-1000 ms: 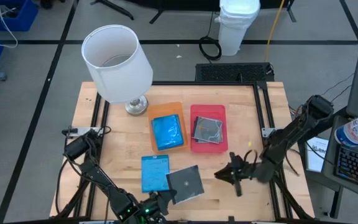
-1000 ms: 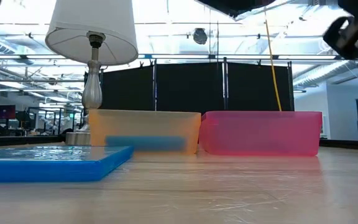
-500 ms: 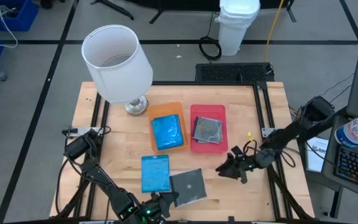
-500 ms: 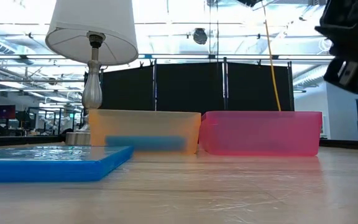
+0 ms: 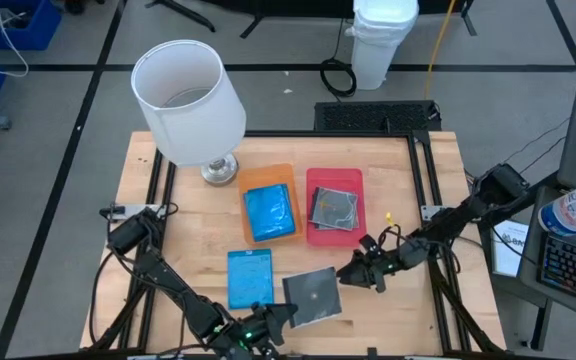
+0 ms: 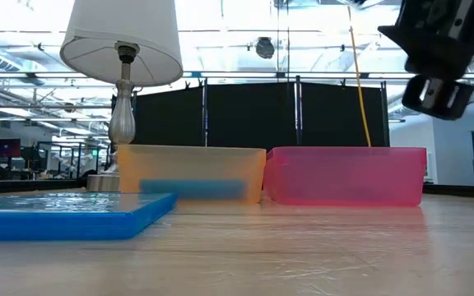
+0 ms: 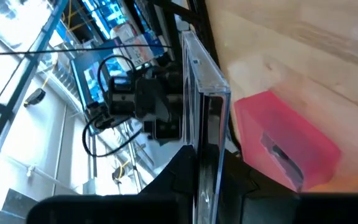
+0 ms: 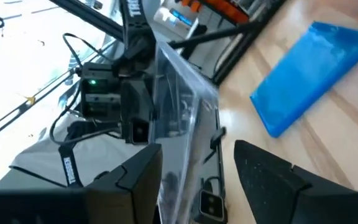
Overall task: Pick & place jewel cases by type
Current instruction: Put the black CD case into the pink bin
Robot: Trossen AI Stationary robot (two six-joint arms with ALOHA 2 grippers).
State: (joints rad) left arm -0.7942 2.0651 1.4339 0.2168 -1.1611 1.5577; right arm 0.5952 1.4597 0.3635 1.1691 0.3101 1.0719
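My left gripper [image 5: 276, 316], near the table's front edge, is shut on a clear jewel case with a dark inside [image 5: 314, 296]. The case also shows edge-on in the left wrist view [image 7: 199, 93]. My right gripper [image 5: 351, 270] is open just right of that case. In the right wrist view its fingers stand on either side of the case [image 8: 179, 118], and I see no touch. A blue jewel case [image 5: 250, 277] lies flat on the table. Another blue case [image 5: 271, 212] lies in the orange tray [image 5: 268, 172]. A dark case [image 5: 334, 208] lies in the red tray [image 5: 335, 175]. My left gripper pinches the case's near-left edge [image 7: 199, 163] between its two fingers. The fingers come about level from the table's near-left side. The case is held off the table, tilted, with its free edge toward my right gripper.
A lamp with a white shade [image 5: 188, 100] stands at the table's far left, its base [image 5: 219, 170] beside the orange tray. In the low view the blue case [image 6: 64, 215] lies at the left, the two trays [image 6: 344, 175] stand behind, and my right gripper [image 6: 434, 49] hangs above at the right.
My right gripper has gone toward the table's left, up to the held case. My left gripper has carried the dark case a little toward the table's right and turned it slightly.
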